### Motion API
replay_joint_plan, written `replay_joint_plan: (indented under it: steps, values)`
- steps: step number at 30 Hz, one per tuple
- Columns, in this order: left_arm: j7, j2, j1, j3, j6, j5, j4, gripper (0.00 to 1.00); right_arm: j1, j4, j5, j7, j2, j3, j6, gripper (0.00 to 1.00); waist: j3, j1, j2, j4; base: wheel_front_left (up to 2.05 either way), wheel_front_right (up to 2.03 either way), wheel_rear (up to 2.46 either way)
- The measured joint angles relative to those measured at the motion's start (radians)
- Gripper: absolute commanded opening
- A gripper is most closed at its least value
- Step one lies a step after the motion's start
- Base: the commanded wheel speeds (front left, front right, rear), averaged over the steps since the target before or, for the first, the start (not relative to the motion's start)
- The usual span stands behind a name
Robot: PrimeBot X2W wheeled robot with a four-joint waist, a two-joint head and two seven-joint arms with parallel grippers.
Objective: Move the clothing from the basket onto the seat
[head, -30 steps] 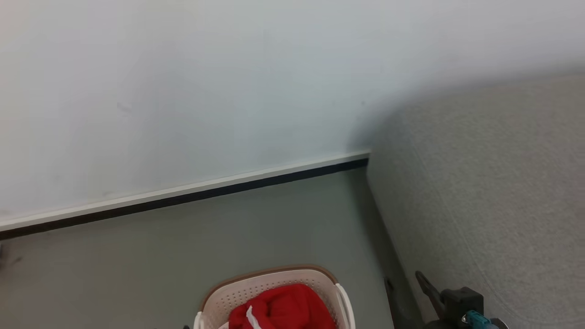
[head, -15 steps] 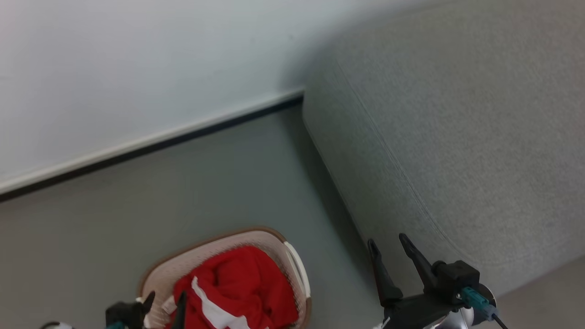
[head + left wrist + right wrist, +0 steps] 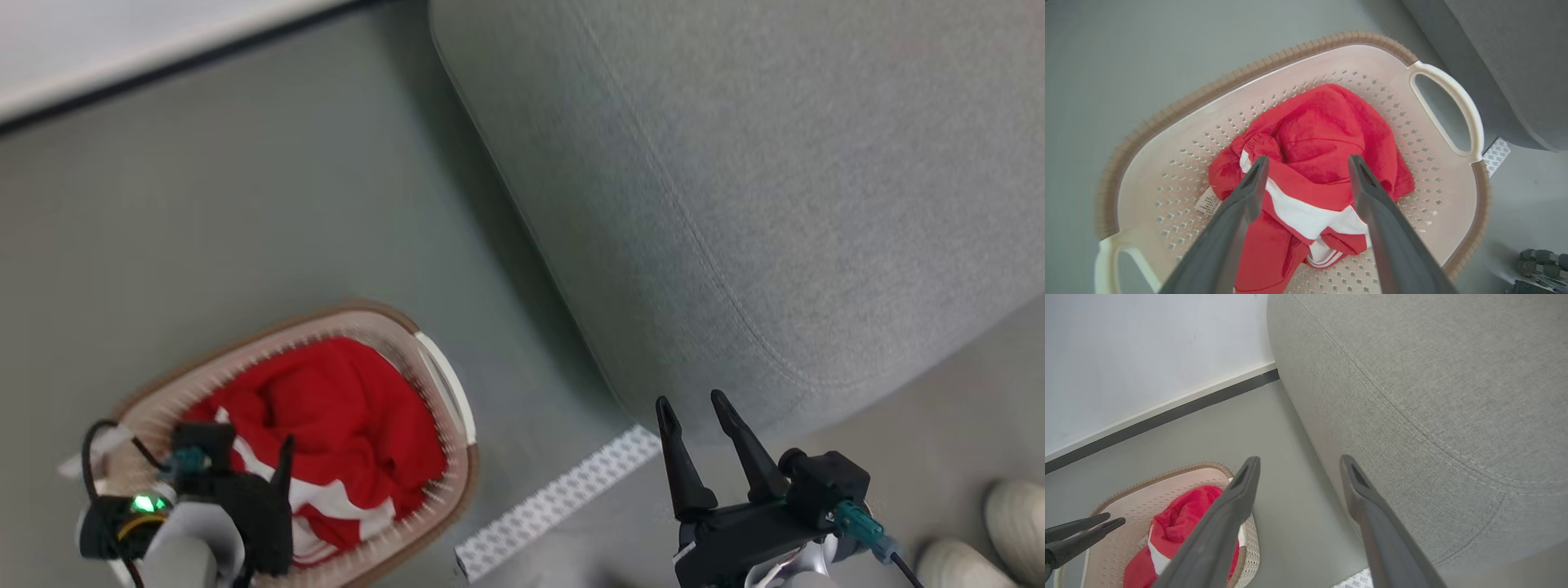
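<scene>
Basket [image 3: 1167, 163]: one, at 8 o'clock in the head view, with two white handles [image 3: 1474, 118]. Clothing [image 3: 343, 408]: one red heap inside; the number of garments can't be told. One white label [image 3: 1207, 202]. Seat [image 3: 735, 163]: one, toward 1 o'clock. Pincers: two, left pincer [image 3: 1308, 160] and right pincer [image 3: 691, 400], two dark fingers each, four in all. Patterned white strip [image 3: 563, 494] on the floor [image 3: 245, 204]: one, at 6 o'clock. Pale shoes [image 3: 1012, 514]: two, at 4 o'clock.

Legible text: none I can read | white label [image 3: 1208, 201] on the clothing [image 3: 1327, 134]: print too small to tell | patterned strip [image 3: 559, 499] on the floor [image 3: 245, 204]: no readable characters
</scene>
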Motion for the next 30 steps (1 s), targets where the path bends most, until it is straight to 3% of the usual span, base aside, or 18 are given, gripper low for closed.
replay_joint_plan:
  steps: [6, 9, 11, 22, 25, 26, 27, 30]
  values:
    - [0.021, 0.008, -0.078, -0.004, 0.023, 0.004, 0.065, 1.00, -0.021, 0.008, 0.030, -0.016, 0.001, 0.019, 0.000, 1.00, 0.096, 0.0000, 0.0001, -0.027, 0.00, 0.00, 0.00]
    - [0.039, 0.018, -0.123, -0.002, 0.106, 0.031, 0.117, 1.00, -0.027, 0.011, 0.045, -0.019, 0.001, 0.026, 0.000, 1.00, 0.158, 0.0001, 0.0001, -0.041, 0.00, 0.00, 0.00]
    - [0.039, 0.021, -0.147, 0.005, 0.132, 0.029, 0.133, 1.00, -0.028, 0.009, 0.052, -0.020, 0.001, 0.026, 0.000, 1.00, 0.184, 0.0000, 0.0001, -0.046, 0.00, 0.00, 0.00]
    - [0.059, 0.022, -0.237, -0.005, 0.195, 0.033, 0.254, 1.00, -0.008, -0.032, 0.068, -0.021, 0.002, 0.022, 0.000, 1.00, 0.282, -0.0002, 0.0000, -0.050, 0.00, 0.00, 0.00]
    - [0.056, 0.021, -0.246, -0.001, 0.193, 0.023, 0.281, 1.00, -0.008, -0.034, 0.072, -0.021, 0.002, 0.031, 0.000, 1.00, 0.293, -0.0002, 0.0000, -0.047, 0.00, 0.00, 0.00]
    - [0.060, 0.021, -0.249, 0.000, 0.185, 0.019, 0.294, 0.64, -0.009, -0.034, 0.076, -0.021, 0.002, 0.032, 0.000, 1.00, 0.294, -0.0002, 0.0000, -0.046, 0.00, 0.00, 0.00]
    - [0.060, 0.021, -0.253, 0.000, 0.179, 0.015, 0.303, 0.00, -0.009, -0.034, 0.078, -0.021, 0.002, 0.033, 0.000, 1.00, 0.295, -0.0002, 0.0000, -0.046, 0.00, 0.00, 0.00]
    - [0.056, 0.022, -0.262, -0.001, 0.150, -0.001, 0.326, 0.00, -0.014, -0.030, 0.081, -0.021, 0.002, 0.040, 0.000, 1.00, 0.293, -0.0004, -0.0001, -0.046, 0.00, 0.00, 0.00]
